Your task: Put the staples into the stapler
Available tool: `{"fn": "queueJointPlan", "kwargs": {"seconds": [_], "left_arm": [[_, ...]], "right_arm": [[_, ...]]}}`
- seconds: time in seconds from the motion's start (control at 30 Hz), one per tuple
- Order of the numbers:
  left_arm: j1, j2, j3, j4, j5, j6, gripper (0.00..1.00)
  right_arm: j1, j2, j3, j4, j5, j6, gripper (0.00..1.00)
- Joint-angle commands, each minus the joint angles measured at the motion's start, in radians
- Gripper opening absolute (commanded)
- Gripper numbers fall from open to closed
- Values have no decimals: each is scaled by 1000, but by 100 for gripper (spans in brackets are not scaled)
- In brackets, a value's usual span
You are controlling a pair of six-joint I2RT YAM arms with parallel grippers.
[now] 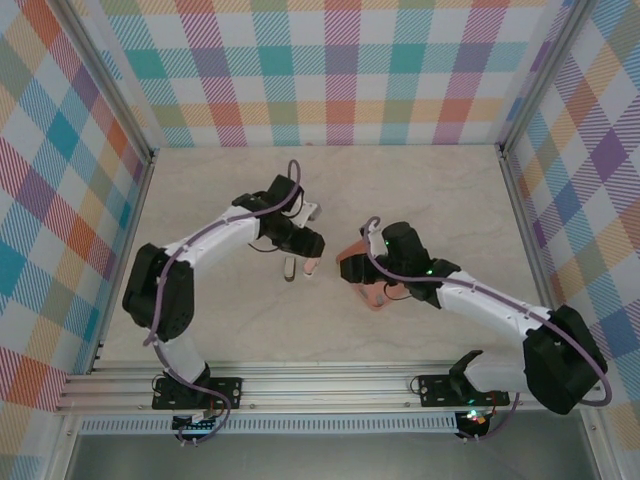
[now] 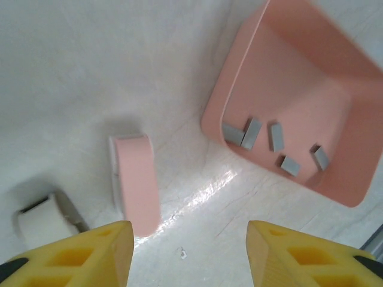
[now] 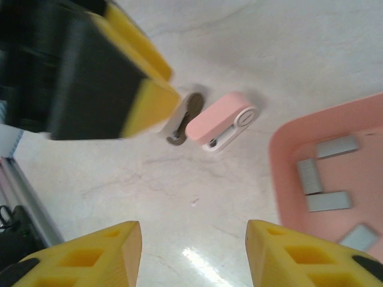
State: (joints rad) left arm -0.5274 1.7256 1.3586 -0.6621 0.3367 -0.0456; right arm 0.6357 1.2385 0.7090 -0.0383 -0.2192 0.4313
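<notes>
The stapler lies on the table as a pink oblong body (image 2: pixel 136 182) with a white hinged part (image 2: pixel 42 218) beside it. It appears again in the right wrist view as the stapler (image 3: pixel 218 122), and from above as the stapler (image 1: pixel 310 267). Several small grey staples (image 2: pixel 251 133) lie loose in the salmon-pink square tray (image 2: pixel 299 72); the staples (image 3: pixel 326 201) and the tray's rim (image 3: pixel 281 173) are also at that view's right edge. My left gripper (image 2: pixel 188 257) hovers open just short of the stapler, holding nothing. My right gripper (image 3: pixel 191 257) is open over bare table between stapler and tray.
The left gripper's yellow-and-black finger (image 3: pixel 108 78) sits close above the stapler in the right wrist view. From above, the tray (image 1: pixel 352 266) is partly under the right arm. Checked walls enclose the table, with an aluminium rail (image 1: pixel 300 385) along the near edge.
</notes>
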Motion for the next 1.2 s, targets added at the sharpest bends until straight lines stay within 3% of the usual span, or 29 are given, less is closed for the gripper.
{"fn": "queueJointPlan", "kwargs": {"seconds": [0.0, 0.07, 0.2, 0.37, 0.53, 0.63, 0.77, 0.87, 0.93, 1.0, 1.07, 1.1, 1.13, 1.17], "left_arm": [[28, -101, -1, 54, -125, -29, 57], [49, -172, -54, 111, -236, -58, 66], [116, -336, -227, 264, -522, -146, 85], [217, -500, -477, 480, -763, -213, 99], [279, -590, -713, 721, -882, -190, 100], [299, -591, -828, 876, -887, -124, 100], [348, -500, -951, 1151, -796, -37, 100], [396, -366, -944, 1243, -711, -15, 100], [400, -314, -918, 1311, -622, 62, 100], [406, -261, -911, 1337, -604, 65, 100], [407, -165, -963, 1529, -575, 80, 100], [410, -147, -967, 1562, -577, 79, 100], [415, -177, -941, 1453, -581, 59, 100], [430, -165, -936, 1467, -571, 48, 100]], "right_arm": [[-46, -67, 44, -86, 104, -109, 54], [-82, -107, 43, -122, 198, -158, 63], [-158, -207, -18, -114, 442, -234, 98], [-333, -261, -126, 16, 481, -308, 99], [-452, -203, -234, 240, 525, -403, 99], [-503, -154, -285, 364, 521, -412, 99], [-541, -33, -310, 502, 488, -408, 99], [-550, 88, -327, 701, 475, -435, 99], [-559, 133, -311, 745, 433, -425, 99], [-565, 200, -311, 818, 384, -431, 99], [-570, 281, -318, 908, 370, -424, 99], [-582, 300, -326, 934, 367, -412, 99], [-585, 304, -328, 945, 365, -413, 99], [-586, 293, -317, 899, 344, -415, 99]]}}
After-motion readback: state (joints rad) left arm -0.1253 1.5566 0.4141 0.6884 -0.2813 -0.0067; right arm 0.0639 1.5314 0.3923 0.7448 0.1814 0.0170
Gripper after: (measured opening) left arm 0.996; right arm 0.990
